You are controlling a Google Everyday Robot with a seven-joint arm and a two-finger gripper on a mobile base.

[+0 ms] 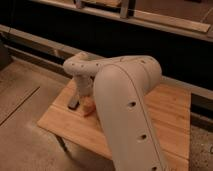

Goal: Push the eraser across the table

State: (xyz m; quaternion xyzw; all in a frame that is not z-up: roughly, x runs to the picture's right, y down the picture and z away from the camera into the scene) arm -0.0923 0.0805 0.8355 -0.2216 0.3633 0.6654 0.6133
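Lying by the left edge of the light brown plank-wood table (172, 107), the dark grey-brown oblong eraser (74, 103), long axis roughly near-far, is noted just left of the gripper (83, 97), whose grip state cannot be told.

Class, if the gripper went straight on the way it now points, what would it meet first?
The gripper points downward, just beside the eraser. It would probably meet the table top first, or the eraser's edge; depth is unclear.

White arm (131, 95) bent sharply, wrist (83, 82) pointing down, tool (81, 99) low beneath it
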